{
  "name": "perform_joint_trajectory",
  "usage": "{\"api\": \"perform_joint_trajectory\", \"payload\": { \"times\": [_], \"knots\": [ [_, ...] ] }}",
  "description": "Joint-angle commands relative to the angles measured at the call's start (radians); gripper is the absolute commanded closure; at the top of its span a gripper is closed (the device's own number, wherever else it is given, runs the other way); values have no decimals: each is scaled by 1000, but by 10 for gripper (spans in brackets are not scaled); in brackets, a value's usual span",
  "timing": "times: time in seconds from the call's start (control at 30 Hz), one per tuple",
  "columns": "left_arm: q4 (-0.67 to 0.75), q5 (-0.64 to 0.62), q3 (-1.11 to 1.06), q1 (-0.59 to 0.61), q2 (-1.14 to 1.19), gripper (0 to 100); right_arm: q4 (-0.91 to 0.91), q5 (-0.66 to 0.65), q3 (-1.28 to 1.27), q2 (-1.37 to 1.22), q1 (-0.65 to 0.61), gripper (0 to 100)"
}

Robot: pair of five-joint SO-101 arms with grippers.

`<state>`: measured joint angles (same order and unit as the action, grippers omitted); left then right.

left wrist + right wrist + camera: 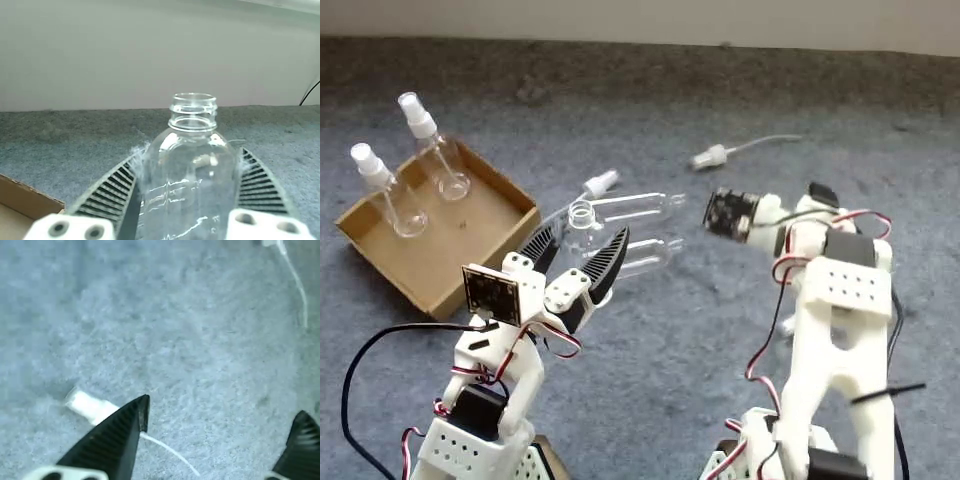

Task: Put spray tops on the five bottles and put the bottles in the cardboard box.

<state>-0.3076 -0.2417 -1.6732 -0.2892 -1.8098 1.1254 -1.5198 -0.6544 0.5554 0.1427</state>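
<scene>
Capping is the step in hand. The left hand (586, 248) is clenched on a clear, open-necked bottle (192, 150), upright near the cardboard box (485, 270). The right hand (222, 410) hangs released over a white spray top (87, 407) lying on the bench (670, 330). It likely needs gripping next, then its thin tube fed into the neck.

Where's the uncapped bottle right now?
High view: the uncapped bottle stands upright in the left end effector, just right of the cardboard box and left of two bottles lying flat.
</scene>
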Motion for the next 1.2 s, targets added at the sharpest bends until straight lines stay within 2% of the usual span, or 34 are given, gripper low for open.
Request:
{"api": "perform_joint_trajectory", "payload": {
  "times": [0.0,0.23,0.53,0.6,0.77,0.93,1.17],
  "knots": [
    [-2,-6,-22,13,-12,853,41,-120,-67,128,45,604],
    [-2,-6,-22,8,-12,853,-27,-279,-225,174,120,604],
    [-2,-6,-22,8,-12,853,-202,-295,-397,174,142,604],
    [-2,-6,-22,8,-12,853,-205,-301,-435,174,150,604],
    [-2,-6,-22,7,-12,853,-208,-417,-489,174,173,604],
    [-2,-6,-22,7,-12,853,-211,-420,-489,174,171,604],
    [-3,-6,-22,7,-12,853,-432,-422,-536,171,154,604]
  ]
}}
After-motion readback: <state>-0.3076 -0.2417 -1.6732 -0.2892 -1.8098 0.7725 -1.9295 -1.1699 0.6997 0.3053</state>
